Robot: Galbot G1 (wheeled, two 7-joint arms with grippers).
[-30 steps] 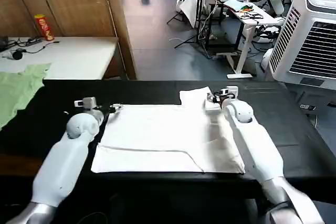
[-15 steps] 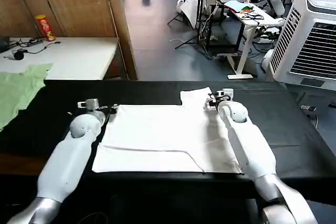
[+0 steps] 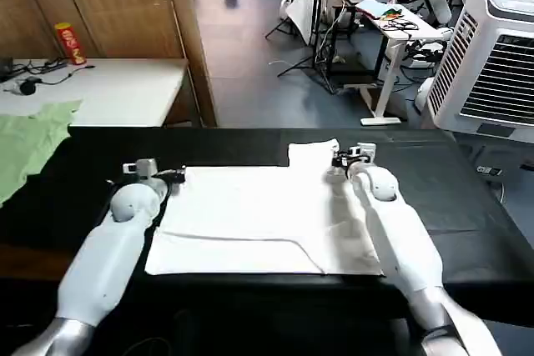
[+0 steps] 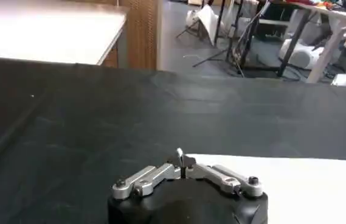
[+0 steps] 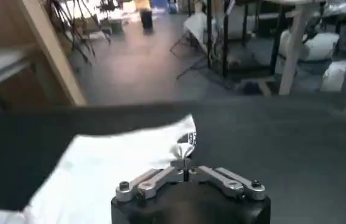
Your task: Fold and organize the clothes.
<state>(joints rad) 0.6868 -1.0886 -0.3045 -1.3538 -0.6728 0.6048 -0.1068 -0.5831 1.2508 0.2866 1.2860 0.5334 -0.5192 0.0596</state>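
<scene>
**White T-shirt spread flat on the black table, pinched at both far corners**

A white T-shirt (image 3: 259, 218) is seen lying flat on the black table (image 3: 467, 198), blank side up; black lettering is visible only by the right gripper's fingers. The cloth is smooth over most of its area, with a fold line running across the near part and soft wrinkles toward the right side. A short sleeve is seen projecting from the far right corner, toward the far edge of the table. The long axis of the spread cloth runs left to right across the table, and the near edge lies close to the table's front edge.

The left gripper (image 3: 171, 174) is placed at the far left corner of the shirt; in the left wrist view its jaws (image 4: 182, 159) are pressed together on a thin edge of white fabric. The right gripper (image 3: 338, 158) is placed at the far right, by the sleeve; in the right wrist view its jaws (image 5: 186, 155) are closed on a small raised fold of the white cloth. Both forearms are extended over the shirt's side edges.

A light green garment (image 3: 29, 143) is draped at the left end of the table, well apart from the shirt. A red can (image 3: 68, 43) stands on a white side table (image 3: 125, 93) beyond.
</scene>
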